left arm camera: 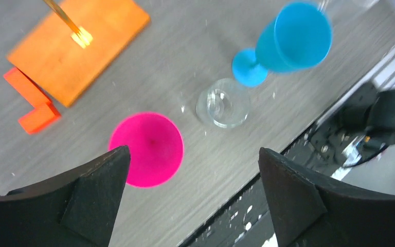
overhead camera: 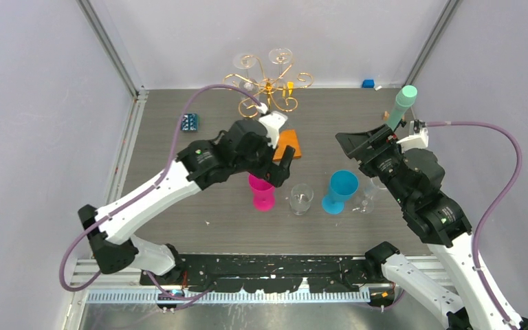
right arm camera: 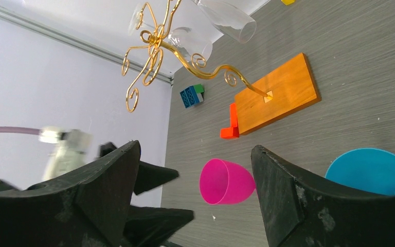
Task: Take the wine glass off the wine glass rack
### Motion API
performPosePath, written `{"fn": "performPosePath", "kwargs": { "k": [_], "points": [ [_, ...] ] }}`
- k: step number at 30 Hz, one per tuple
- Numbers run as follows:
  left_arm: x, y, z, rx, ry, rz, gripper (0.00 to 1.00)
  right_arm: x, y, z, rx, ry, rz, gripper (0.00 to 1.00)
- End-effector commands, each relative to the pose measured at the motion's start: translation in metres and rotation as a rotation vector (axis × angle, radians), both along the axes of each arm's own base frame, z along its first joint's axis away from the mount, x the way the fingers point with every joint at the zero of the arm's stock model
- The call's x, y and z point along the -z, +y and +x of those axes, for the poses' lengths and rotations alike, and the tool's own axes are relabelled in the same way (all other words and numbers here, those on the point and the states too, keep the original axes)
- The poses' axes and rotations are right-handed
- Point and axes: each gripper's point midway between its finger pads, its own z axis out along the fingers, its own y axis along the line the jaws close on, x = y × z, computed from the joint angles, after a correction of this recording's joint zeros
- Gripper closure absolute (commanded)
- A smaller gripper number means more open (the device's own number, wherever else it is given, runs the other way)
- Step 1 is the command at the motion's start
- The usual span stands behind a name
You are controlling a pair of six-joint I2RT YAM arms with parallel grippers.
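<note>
Two wine glasses [overhead camera: 280, 56] hang on the wine glass rack [overhead camera: 269, 86].

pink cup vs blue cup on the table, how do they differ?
Colour: the pink cup is magenta, the blue cup sky blue.
Place: the pink cup stands just below the open left gripper; the blue cup stands farther right, by the right arm, a clear glass between them.
Size: the blue cup's bowl looks slightly wider than the pink cup's.
Shared: both opaque, upright on the table, neither gripped.
</note>
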Motion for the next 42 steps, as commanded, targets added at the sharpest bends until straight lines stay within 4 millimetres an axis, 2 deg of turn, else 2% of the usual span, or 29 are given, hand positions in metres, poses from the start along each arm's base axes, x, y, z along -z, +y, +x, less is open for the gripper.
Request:
{"fn": "performPosePath", "kwargs": {
  "k": [1,4,9,10,11,13,16,18,21,27,36,42],
  "points": [
    [-0.086,0.007,0.03,-0.039,-0.206,-0.21,0.0,-0.005,0.003,0.003,-0.003,-0.011,0.023,0.16],
    [-0.119,0.025,0.055,-0.123,-0.213,-0.344,0.0,-0.004,0.004,0.004,-0.006,-0.006,0.021,0.16],
    [-0.16,0.055,0.095,-0.245,-0.253,-0.476,0.0,-0.003,0.009,0.004,-0.025,0.003,0.022,0.17],
    [-0.17,0.066,0.108,-0.29,-0.27,-0.509,0.0,-0.002,0.01,0.005,-0.028,0.008,0.022,0.18],
    [-0.173,0.07,0.116,-0.319,-0.263,-0.536,0.0,-0.002,0.011,0.006,-0.034,0.01,0.022,0.18],
    [-0.182,0.096,0.143,-0.421,-0.263,-0.593,0.06,-0.001,0.014,0.007,-0.044,0.018,0.02,0.19],
    [-0.181,0.128,0.18,-0.553,-0.238,-0.652,0.17,0.0,0.018,0.008,-0.063,0.026,0.016,0.19],
    [-0.181,0.141,0.202,-0.588,-0.209,-0.728,0.24,0.0,0.02,0.008,-0.07,0.027,0.014,0.19],
    [-0.177,0.144,0.231,-0.562,-0.167,-0.78,0.28,0.0,0.018,0.008,-0.063,0.023,0.012,0.2],
    [-0.175,0.136,0.268,-0.482,-0.109,-0.839,0.39,0.003,0.015,0.007,-0.056,0.028,0.0,0.2],
    [-0.163,0.12,0.301,-0.44,-0.039,-0.853,0.39,0.004,0.014,0.006,-0.052,0.026,-0.013,0.22],
    [-0.133,0.12,0.315,-0.513,0.085,-0.826,0.45,0.008,0.013,0.006,-0.049,0.036,-0.011,0.22]
  ]
}}
